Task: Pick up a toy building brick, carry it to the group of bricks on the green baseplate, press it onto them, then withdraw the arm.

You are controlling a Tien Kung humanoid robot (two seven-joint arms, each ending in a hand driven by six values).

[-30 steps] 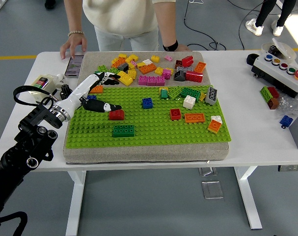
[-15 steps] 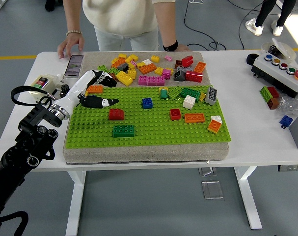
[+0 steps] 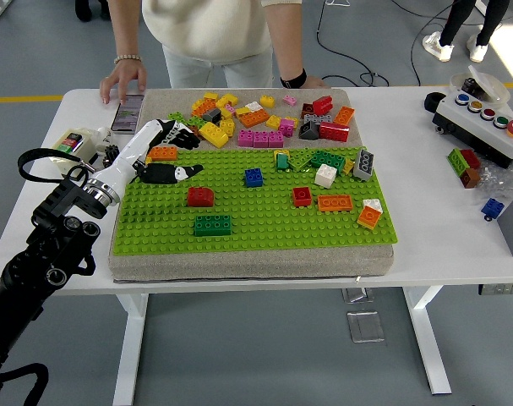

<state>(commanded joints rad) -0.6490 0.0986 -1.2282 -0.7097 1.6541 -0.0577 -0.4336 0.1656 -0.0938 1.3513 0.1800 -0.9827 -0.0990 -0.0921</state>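
My left hand (image 3: 167, 152) hovers over the far left corner of the green baseplate (image 3: 256, 222), fingers spread and holding nothing. A red brick (image 3: 200, 196) sits on the plate just to the right of and nearer than the hand, apart from it. A dark green brick (image 3: 213, 224) stands in front of the red one. More bricks are fixed across the plate: blue (image 3: 253, 177), red (image 3: 302, 196), orange (image 3: 335, 203), white (image 3: 325, 175). A loose pile of bricks (image 3: 256, 118) lies on the grey mat behind the plate. My right arm is out of view.
A person stands at the far side, one hand (image 3: 121, 78) resting by a phone (image 3: 127, 112) on the table. A button box (image 3: 484, 118) and a few loose bricks (image 3: 467, 165) lie at the right. A small bottle (image 3: 74, 139) sits at the left edge.
My left hand let go of the red brick and drew back up and to the left. The red brick stays on the plate.
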